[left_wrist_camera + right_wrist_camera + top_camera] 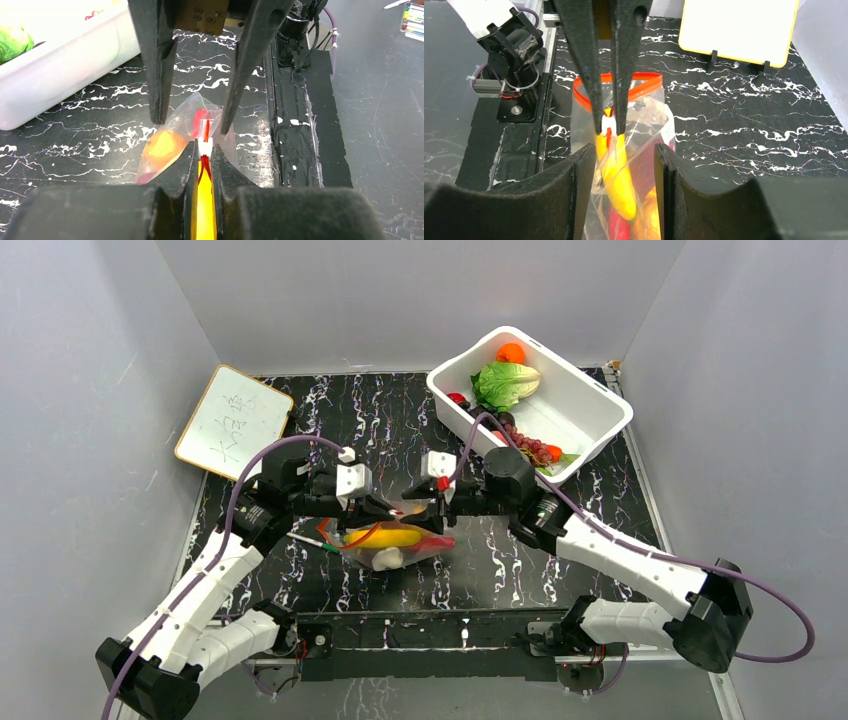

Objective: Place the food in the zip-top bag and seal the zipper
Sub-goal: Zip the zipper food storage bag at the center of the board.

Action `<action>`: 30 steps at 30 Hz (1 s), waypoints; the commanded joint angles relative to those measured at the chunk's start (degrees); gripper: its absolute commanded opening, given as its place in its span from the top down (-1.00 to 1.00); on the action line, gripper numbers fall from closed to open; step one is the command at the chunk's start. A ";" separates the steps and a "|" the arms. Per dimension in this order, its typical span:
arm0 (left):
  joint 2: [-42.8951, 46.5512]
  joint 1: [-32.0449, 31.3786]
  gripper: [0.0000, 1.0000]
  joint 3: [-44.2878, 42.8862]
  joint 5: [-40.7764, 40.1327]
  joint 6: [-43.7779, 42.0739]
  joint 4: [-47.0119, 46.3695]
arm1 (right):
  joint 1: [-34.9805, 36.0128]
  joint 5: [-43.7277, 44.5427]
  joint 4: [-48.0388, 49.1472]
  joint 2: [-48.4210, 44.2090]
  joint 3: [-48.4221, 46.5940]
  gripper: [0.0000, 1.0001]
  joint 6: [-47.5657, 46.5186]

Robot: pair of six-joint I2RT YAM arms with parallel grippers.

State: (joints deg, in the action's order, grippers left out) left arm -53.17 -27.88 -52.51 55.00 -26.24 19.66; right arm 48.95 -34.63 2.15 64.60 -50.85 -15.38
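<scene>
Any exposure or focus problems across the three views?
Top external: even light, sharp. Left wrist: white tub blown out, left fingers at the bottom edge soft. Right wrist: whiteboard reads washed yellow, zip-top bag in focus.

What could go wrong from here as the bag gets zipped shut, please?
1. The right gripper is still closing on the bag, so it gives no firm anchor yet. If the left gripper, shut on the zipper, pulls, the bag may simply slide along.
2. Part of the zipper gapes in a loop, so the yellow food might slip out or jam the closing.
</scene>
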 commanded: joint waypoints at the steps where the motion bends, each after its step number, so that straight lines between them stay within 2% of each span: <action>1: -0.30 0.18 1.00 -3.09 3.21 -2.51 0.44 | 0.36 1.51 1.49 2.95 -4.72 0.14 -0.74; 8: -0.43 0.19 1.00 -2.79 2.59 -1.38 -0.44 | 0.52 2.67 3.37 5.80 -6.40 0.41 1.03; 9: -0.64 0.19 1.00 -2.70 2.53 -1.35 -0.25 | 0.59 3.56 3.87 5.52 -6.04 0.50 1.06; 10: -0.79 0.18 1.00 -2.73 2.18 -1.36 0.10 | 0.57 3.91 4.38 5.12 -5.69 0.69 0.97; 11: -0.98 0.19 1.00 -2.81 1.47 -1.47 0.67 | 0.59 3.99 4.77 4.67 -5.49 1.00 0.97; 14: -1.61 0.19 1.00 -3.27 -0.90 -2.33 2.72 | 0.62 3.08 6.27 2.80 -4.27 1.00 1.25; 20: -3.40 0.19 1.00 -3.90 -3.92 -3.67 4.04 | 0.59 2.92 17.44 -1.97 3.04 1.00 3.86; 30: -2.63 0.20 1.00 -2.80 -6.84 -5.42 8.10 | 0.40 1.46 16.69 -3.40 4.18 1.00 4.25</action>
State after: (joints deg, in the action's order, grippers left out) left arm -56.03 -28.21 -55.40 51.68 -29.63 22.65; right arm 49.76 -31.79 11.35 65.12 -46.13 -11.66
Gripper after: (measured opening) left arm 0.059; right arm 0.007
